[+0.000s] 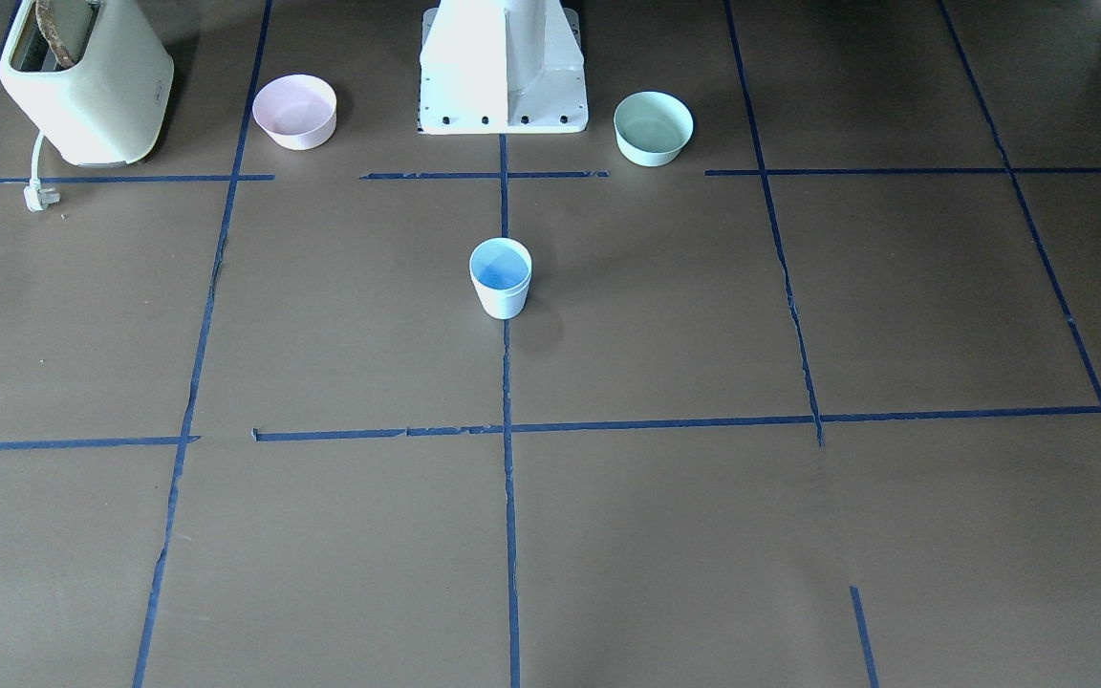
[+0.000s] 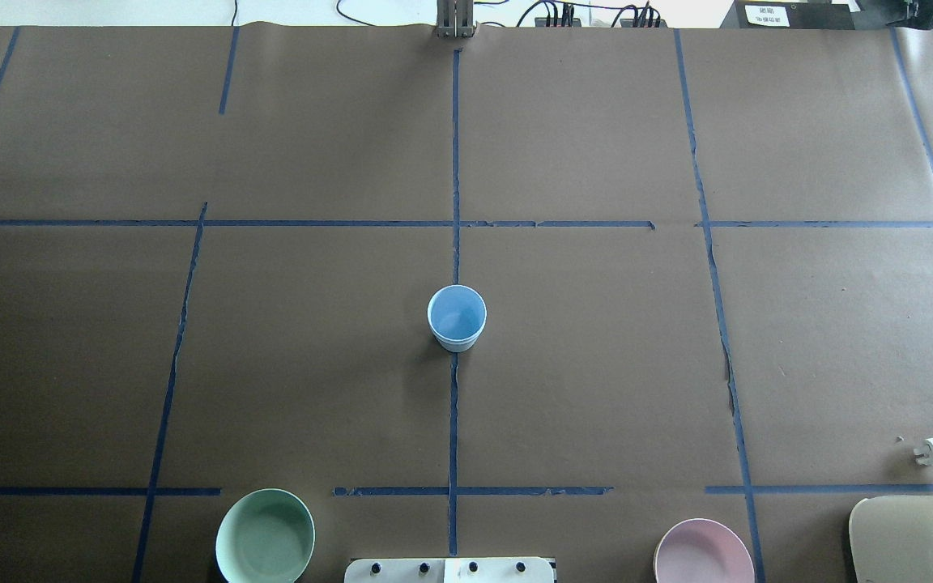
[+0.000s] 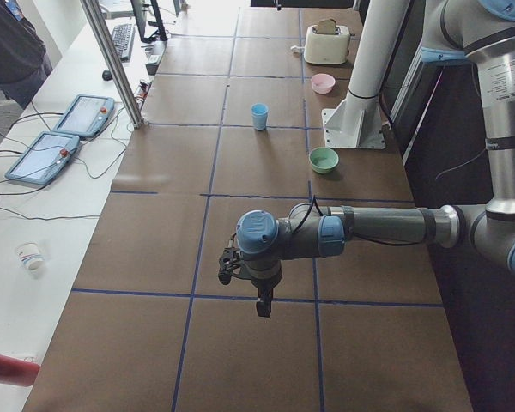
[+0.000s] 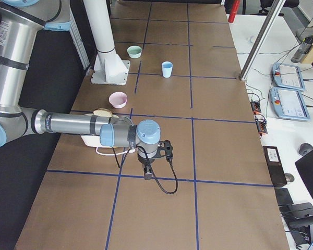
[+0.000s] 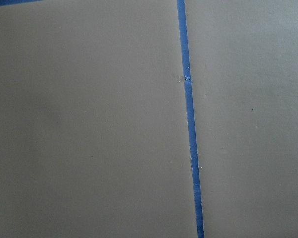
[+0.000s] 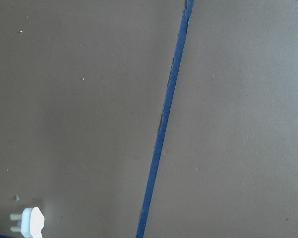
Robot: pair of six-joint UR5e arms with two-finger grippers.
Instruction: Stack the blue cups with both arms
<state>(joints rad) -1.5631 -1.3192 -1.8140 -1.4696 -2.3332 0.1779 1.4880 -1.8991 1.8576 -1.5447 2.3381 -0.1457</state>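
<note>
Where the middle tape line (image 1: pixel 509 535) runs down the table (image 1: pixel 799 526), the blue cup (image 1: pixel 501 277) stands upright, with wide open paper between it and every edge. Behind it the green bowl (image 1: pixel 653 127) and pink bowl (image 1: pixel 294 111) flank the pedestal (image 1: pixel 503 67). Over opposite table ends hang the left gripper (image 3: pixel 262 305) and right gripper (image 4: pixel 147 173), well apart from the cup; whether their fingers are apart or together cannot be told
</note>
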